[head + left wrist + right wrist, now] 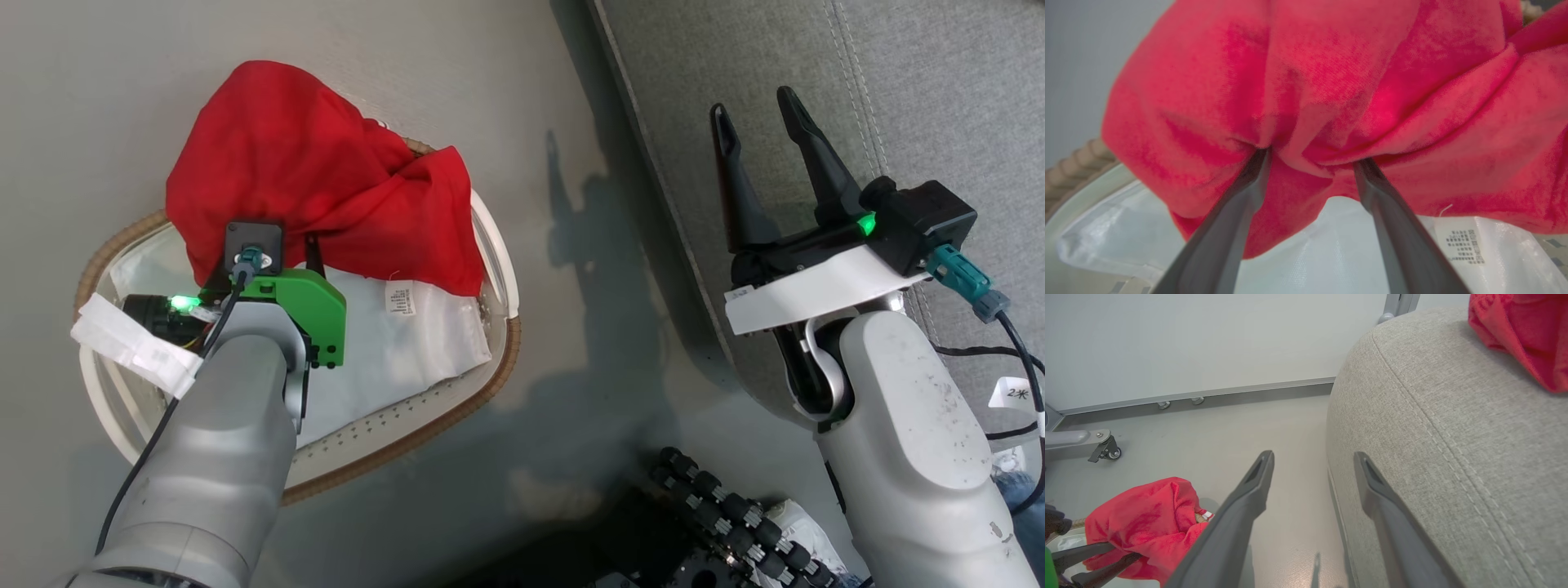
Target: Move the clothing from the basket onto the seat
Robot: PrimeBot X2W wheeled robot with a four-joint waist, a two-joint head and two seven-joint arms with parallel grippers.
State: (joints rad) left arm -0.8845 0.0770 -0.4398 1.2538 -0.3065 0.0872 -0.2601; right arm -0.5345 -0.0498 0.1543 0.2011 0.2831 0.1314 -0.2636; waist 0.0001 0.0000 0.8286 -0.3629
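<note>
Clothing (310, 163) upper left, heaped on basket (500, 253): L gripper (1310, 163) wide, tips in fabric. Best sink deeper, pinch thick fold, avoid liner (392, 359). R gripper (753, 104) wide, empty.

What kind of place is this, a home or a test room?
Probably a test room staged like a home: a seat and basket on bare floor, a plain panel wall, a frame on a castor.
</note>
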